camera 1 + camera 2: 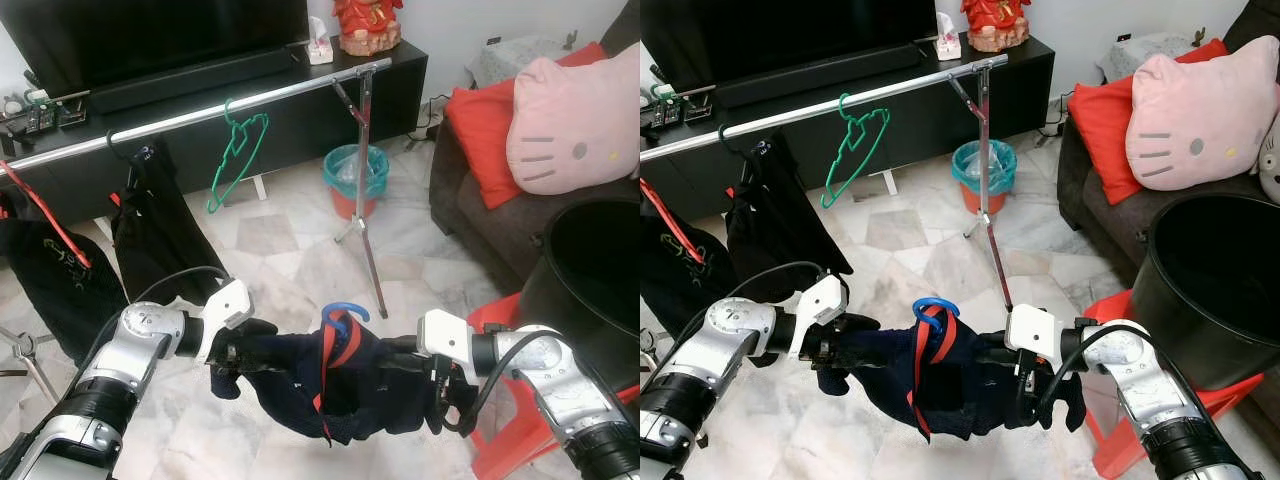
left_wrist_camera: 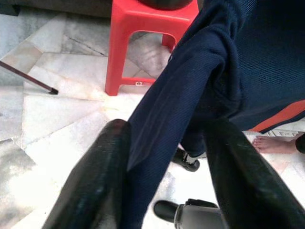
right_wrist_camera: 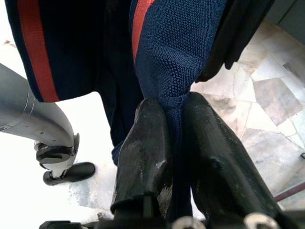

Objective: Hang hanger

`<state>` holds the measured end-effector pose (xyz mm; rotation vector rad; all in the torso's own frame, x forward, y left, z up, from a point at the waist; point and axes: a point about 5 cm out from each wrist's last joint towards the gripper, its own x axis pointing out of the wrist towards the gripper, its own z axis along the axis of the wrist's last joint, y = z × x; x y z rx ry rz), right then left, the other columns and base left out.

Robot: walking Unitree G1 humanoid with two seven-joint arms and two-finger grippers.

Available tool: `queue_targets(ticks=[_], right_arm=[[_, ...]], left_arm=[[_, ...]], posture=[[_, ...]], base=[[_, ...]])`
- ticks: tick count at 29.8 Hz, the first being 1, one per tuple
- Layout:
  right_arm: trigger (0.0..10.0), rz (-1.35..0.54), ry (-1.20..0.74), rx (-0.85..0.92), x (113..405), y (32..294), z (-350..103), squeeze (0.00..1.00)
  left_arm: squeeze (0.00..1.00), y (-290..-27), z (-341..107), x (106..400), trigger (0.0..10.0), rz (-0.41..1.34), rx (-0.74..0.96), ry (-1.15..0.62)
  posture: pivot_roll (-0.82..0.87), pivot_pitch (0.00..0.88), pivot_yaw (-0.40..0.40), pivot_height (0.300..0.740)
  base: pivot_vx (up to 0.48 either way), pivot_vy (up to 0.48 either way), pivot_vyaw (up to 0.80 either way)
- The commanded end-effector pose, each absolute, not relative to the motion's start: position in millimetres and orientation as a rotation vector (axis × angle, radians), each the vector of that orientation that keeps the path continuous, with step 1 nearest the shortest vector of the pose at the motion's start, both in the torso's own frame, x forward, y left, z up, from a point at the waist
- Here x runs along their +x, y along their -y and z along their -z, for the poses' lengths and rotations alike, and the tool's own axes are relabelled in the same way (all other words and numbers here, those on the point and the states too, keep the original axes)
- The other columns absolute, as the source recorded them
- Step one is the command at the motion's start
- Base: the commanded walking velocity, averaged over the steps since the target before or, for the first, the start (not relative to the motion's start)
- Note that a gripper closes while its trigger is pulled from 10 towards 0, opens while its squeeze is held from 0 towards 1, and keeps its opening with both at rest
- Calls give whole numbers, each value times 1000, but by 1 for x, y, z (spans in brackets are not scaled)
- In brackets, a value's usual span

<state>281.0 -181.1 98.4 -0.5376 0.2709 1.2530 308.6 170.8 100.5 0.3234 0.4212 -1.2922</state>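
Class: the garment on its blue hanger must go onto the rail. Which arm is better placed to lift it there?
Probably the left. Only the right gripper pinches the navy garment, but the left gripper sits below the rail's free stretch beside the green hanger; the right gripper is past the rail's end.

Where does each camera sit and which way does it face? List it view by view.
Left eye: on the head, facing forward and down at the rail; the right arm holds a navy garment on a blue hanger.
Right eye: the same scene.
Left wrist: along the left gripper, its fingers around navy cloth, toward a red stool.
Right wrist: along the right gripper, pinching the cloth.
Shared: all show the garment.
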Motion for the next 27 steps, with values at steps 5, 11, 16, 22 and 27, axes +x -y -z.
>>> queue_targets(ticks=[5,11,16,22,27], right_arm=[[10000,-1236,-181,-531,288,176,-115,0],[10000,-1230,-170,-519,290,175,-117,0],[10000,-1223,-169,-524,291,176,-118,0],[10000,-1218,-170,-516,292,175,-117,1000],[10000,-1227,-173,-500,292,174,-117,1000]], left_arm=[[0,-176,-96,305,0,1315,356,-467],[0,-175,-96,304,0,1332,348,-471],[0,-177,-96,302,0,1346,340,-480],[0,-177,-97,301,0,1356,334,-479],[0,-175,-97,301,0,1358,330,-475]], posture=[[5,74,115,740],[6,74,115,740],[4,71,115,740],[5,63,112,740],[3,53,110,740]], base=[[0,0,0],[0,0,0],[0,0,0],[0,0,0],[0,0,0]])
